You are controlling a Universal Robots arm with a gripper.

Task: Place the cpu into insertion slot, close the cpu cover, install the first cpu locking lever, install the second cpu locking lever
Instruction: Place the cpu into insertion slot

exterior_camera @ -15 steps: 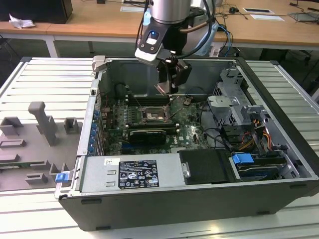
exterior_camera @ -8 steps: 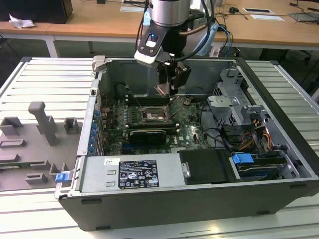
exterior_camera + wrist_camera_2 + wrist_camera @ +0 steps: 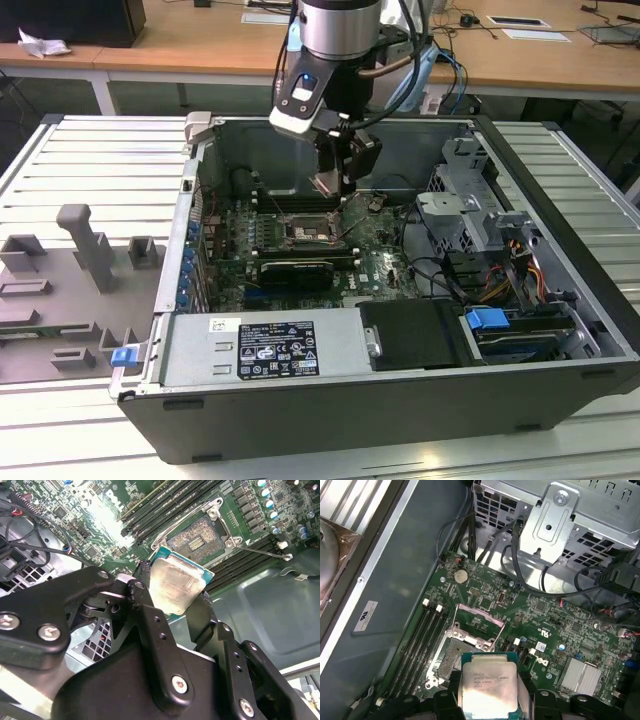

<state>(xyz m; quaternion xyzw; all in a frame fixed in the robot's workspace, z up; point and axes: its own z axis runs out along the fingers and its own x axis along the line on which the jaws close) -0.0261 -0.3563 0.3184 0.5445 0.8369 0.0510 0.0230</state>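
Observation:
My gripper point(image 3: 336, 186) hangs inside the open computer case, shut on the cpu point(image 3: 327, 184). In both wrist views the cpu point(image 3: 176, 582) point(image 3: 487, 684) is a pale metal square on a green base, pinched at two opposite edges by black fingers point(image 3: 142, 597). It sits tilted in the air, above and a little to one side of the insertion slot point(image 3: 196, 536) point(image 3: 450, 659) point(image 3: 304, 233), which lies open and bare. In the first wrist view the cpu cover point(image 3: 480, 614) stands swung up at the slot's far edge. A thin wire locking lever point(image 3: 260, 553) sticks out beside the slot.
Memory slots point(image 3: 427, 630) flank the socket. A black expansion card point(image 3: 295, 272) lies just in front of it in the exterior view. The metal drive cage point(image 3: 460, 215) and loose cables point(image 3: 520, 565) fill the exterior view's right. A grey fixture point(image 3: 85, 250) stands outside the case at the left.

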